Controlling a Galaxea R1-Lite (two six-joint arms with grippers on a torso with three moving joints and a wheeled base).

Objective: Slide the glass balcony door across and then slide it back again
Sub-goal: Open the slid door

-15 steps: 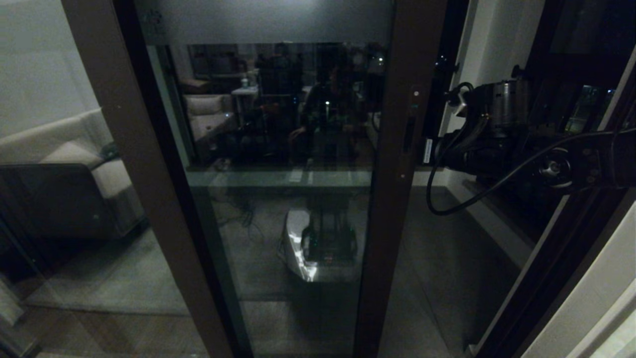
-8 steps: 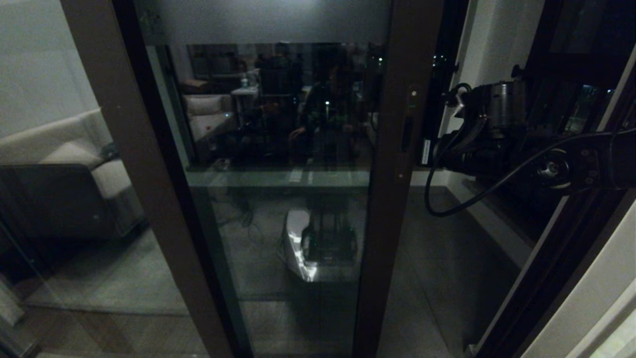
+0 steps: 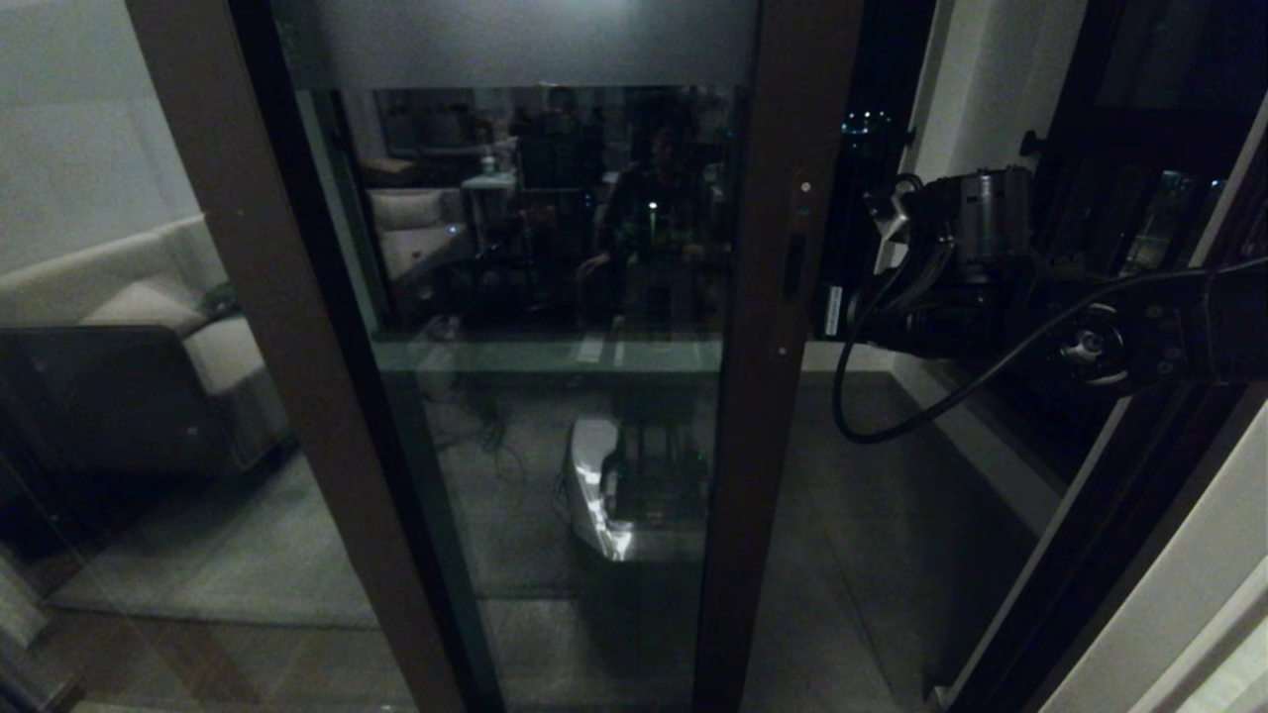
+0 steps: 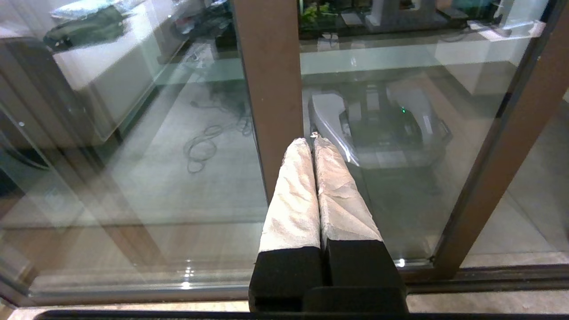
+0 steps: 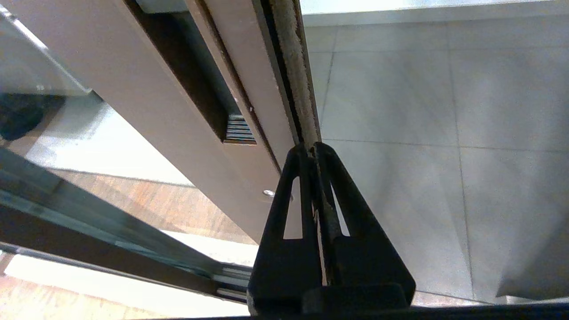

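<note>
Right gripper (image 5: pixel 311 149) jaws closed, tips against door (image 3: pixel 783 297) edge | left gripper (image 4: pixel 311 144) closed, parked | risk: tips slipping off narrow edge, door stalling.

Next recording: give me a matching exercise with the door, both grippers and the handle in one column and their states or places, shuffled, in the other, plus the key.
Things:
1. glass balcony door
2. right gripper
3. left gripper
4. recessed handle

States or places:
A. shut, wrapped in pale cloth, hanging low before the glass
B. partly slid aside, open gap to its right
C. shut, tips against the door's edge seal
D. dark slot in the brown stile

Pairs: 1-B, 2-C, 3-A, 4-D
</note>
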